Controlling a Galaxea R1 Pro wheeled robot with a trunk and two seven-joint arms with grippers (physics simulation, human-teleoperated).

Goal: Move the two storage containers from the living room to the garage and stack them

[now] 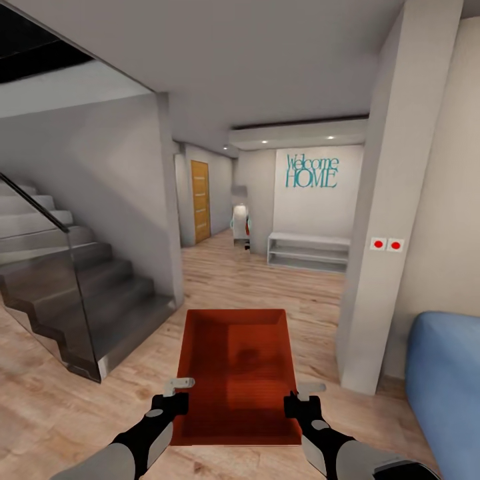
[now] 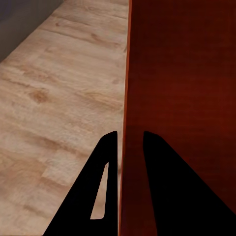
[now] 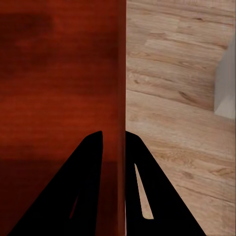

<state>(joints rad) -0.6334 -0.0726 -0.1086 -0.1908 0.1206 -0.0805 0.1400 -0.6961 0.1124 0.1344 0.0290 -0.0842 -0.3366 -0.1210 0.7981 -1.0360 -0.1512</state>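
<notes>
One red-orange open-top storage container point(image 1: 237, 373) is held off the wood floor in front of me, long axis pointing away. My left gripper point(image 1: 175, 399) is shut on its left wall near the close end, and my right gripper point(image 1: 293, 400) is shut on its right wall. In the left wrist view the gripper point(image 2: 130, 135) straddles the container's rim point(image 2: 182, 98), one finger inside and one outside. The right wrist view shows the right gripper point(image 3: 114, 133) pinching the container's other wall point(image 3: 59, 88) the same way. The bin is empty. The garage is out of view.
A grey staircase with a glass railing point(image 1: 73, 293) rises at the left. A white pillar point(image 1: 383, 233) stands at the right, with a blue sofa point(image 1: 443, 373) beside it. Ahead, a light wood-plank hallway leads to a white shelf bench point(image 1: 309, 250) and a wooden door point(image 1: 200, 200).
</notes>
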